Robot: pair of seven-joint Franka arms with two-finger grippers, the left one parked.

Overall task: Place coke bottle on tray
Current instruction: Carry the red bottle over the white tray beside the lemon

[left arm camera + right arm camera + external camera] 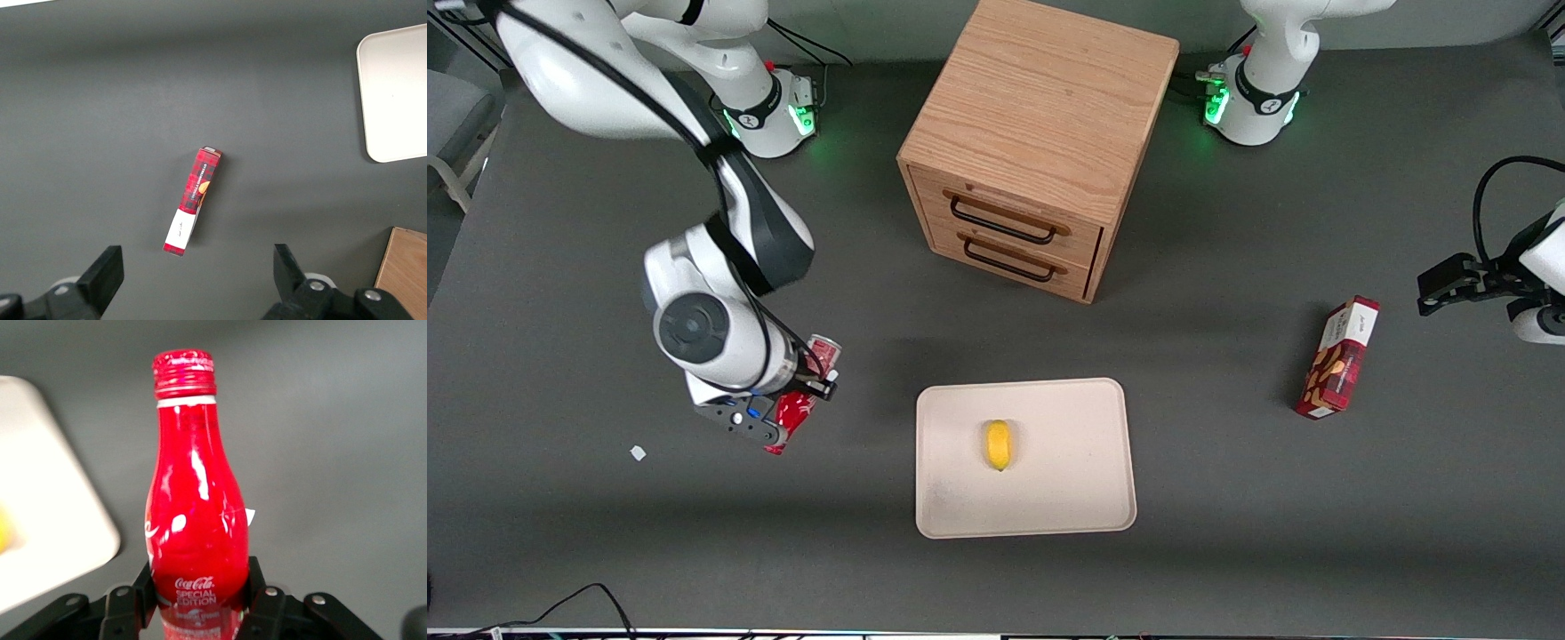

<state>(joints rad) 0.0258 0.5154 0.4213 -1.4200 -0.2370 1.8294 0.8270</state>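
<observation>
My right gripper (787,400) is shut on the coke bottle (793,414), a small red bottle with white script and a red cap. It holds the bottle tilted well above the table, beside the tray (1067,484) toward the working arm's end. In the right wrist view the fingers (144,585) press both sides of the bottle (197,513) near its base, and the gripper (198,587) is closed round it. The beige tray's corner (47,520) lies close beside the bottle. A yellow lemon (998,444) lies on the tray.
A wooden drawer cabinet (1032,151) stands farther from the front camera than the tray. A red snack box (1341,357) lies toward the parked arm's end; it also shows in the left wrist view (192,200). A small white scrap (638,452) lies near the gripper.
</observation>
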